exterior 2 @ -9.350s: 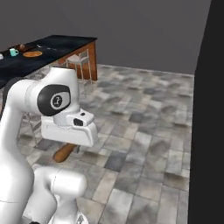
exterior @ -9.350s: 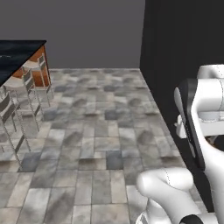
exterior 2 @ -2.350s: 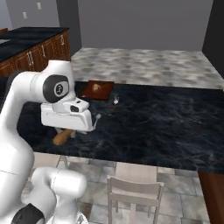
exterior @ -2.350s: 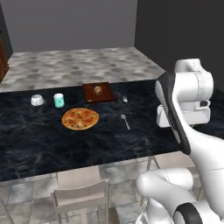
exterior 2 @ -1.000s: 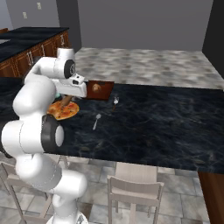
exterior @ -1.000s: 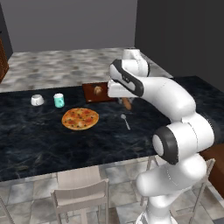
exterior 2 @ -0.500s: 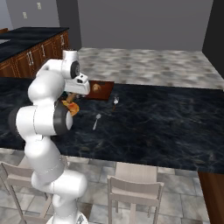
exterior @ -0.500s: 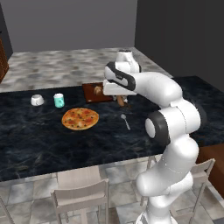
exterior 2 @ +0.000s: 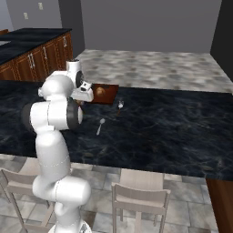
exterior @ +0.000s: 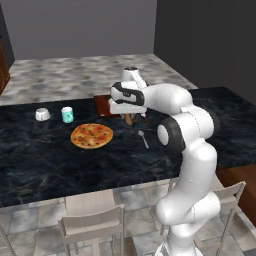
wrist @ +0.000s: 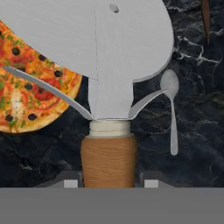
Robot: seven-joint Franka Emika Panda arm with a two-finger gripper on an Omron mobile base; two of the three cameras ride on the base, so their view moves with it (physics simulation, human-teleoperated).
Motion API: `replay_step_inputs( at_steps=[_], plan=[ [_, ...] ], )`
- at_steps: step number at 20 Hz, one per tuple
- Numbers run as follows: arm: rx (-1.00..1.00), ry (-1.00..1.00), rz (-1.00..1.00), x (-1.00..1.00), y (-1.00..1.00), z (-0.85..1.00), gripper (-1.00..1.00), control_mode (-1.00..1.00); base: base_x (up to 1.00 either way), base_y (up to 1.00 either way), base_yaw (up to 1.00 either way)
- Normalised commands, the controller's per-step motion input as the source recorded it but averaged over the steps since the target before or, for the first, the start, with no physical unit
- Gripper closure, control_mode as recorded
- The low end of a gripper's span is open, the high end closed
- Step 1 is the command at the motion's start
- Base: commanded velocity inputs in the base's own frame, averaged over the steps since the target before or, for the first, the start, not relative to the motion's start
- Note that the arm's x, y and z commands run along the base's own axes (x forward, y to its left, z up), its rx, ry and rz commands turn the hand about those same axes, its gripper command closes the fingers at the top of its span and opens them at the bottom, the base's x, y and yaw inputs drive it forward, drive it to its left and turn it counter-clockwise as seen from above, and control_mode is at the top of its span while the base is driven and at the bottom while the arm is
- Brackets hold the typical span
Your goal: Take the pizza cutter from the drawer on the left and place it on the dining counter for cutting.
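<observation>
Hand view: fingers [wrist: 108, 183] clamped on pizza cutter [wrist: 109, 74] wooden handle, round steel wheel

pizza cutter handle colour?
Warm brown wood on the pizza cutter, with a pale collar above it; clearest in the hand view.

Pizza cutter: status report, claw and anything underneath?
Claw shut on pizza cutter, gripping the wooden handle. Held above dining counter, not set down. Pizza and spoon lie below.

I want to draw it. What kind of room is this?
Most likely a kitchen with a dining area: a pizza and spoon lie on the dining counter, chairs wait below, wooden cabinets behind.
</observation>
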Motion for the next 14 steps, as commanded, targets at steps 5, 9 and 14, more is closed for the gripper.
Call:
replay_step_inputs(
  at_steps=[5,9,14],
  plan=[
    [0.00,0.00,0.00,0.17,0.08,-0.54,1.00,-1.00,0.00,0.00,0.00],
    [0.00,0.00,0.00,0.02,0.00,-0.54,1.00,-1.00,0.00,0.00,0.00],
    [0.00,0.00,0.00,0.00,0.07,-0.50,1.00,-1.00,0.00,0.00,0.00]
  ],
)
